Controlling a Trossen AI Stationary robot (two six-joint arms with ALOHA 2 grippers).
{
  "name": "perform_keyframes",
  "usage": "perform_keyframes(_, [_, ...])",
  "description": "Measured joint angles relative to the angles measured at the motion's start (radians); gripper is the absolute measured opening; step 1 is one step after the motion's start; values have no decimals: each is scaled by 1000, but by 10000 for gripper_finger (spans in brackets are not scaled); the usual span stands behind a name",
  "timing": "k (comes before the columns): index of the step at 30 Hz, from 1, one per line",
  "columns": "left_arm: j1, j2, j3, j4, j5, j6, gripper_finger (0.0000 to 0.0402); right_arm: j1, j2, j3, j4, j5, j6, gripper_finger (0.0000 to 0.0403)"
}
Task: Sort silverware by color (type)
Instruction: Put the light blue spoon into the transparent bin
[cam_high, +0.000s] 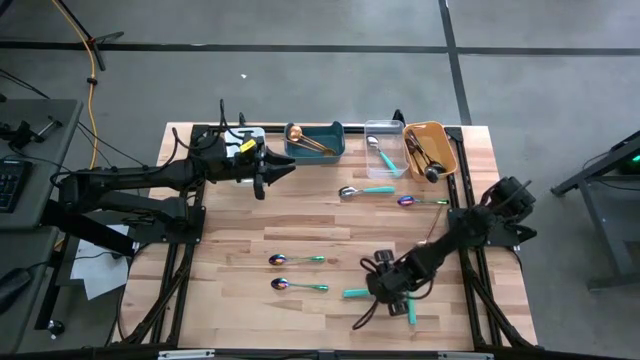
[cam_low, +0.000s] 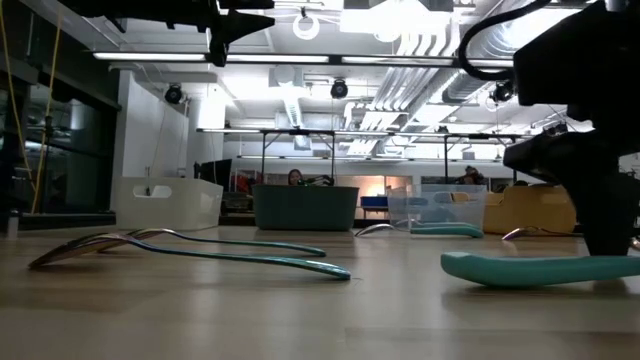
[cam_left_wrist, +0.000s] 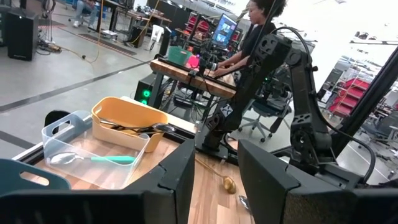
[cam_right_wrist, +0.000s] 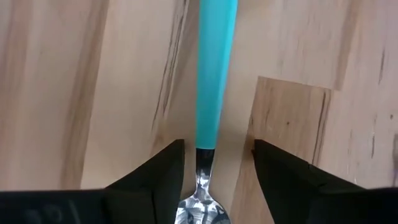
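The right gripper (cam_right_wrist: 214, 171) is lowered, fingers apart, astride a teal-handled spoon (cam_right_wrist: 214, 74) on the bench (cam_high: 240, 230), ready for grasping; the left gripper (cam_high: 268, 172) is held apart, empty.

Wooden table (cam_high: 250, 240), white bin (cam_high: 247, 134), teal bin (cam_high: 318, 150), clear bin (cam_high: 385, 129), orange bin (cam_high: 447, 150)

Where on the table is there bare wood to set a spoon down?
Free: the centre strip between the teal-handled spoon and the two iridescent spoons, and the near left corner. Crowded: the bins along the far edge, and near right, where the right gripper straddles another teal-handled utensil.
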Motion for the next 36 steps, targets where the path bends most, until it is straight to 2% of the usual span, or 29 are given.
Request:
perform_keyframes(4, [0,0,0,0,0,0,113,12,2,-1,-5,23,41,150])
perform_keyframes(11, [0,0,0,0,0,0,113,13,3,-1,2,-29,41,20])
perform_keyframes(17, [0,0,0,1,0,0,113,5,-13,-5,16,-53,25,29])
perform_keyframes(22, [0,0,0,18,0,1,113,-50,-114,-5,-116,-77,-48,15])
perform_keyframes(28, [0,0,0,23,0,1,113,-163,-361,-28,-317,13,-97,15])
perform_keyframes(32, [0,0,0,32,0,1,113,-233,-565,-125,-333,83,-32,15])
perform_keyframes(36, [0,0,0,40,0,0,113,-286,-761,-268,-253,125,84,12])
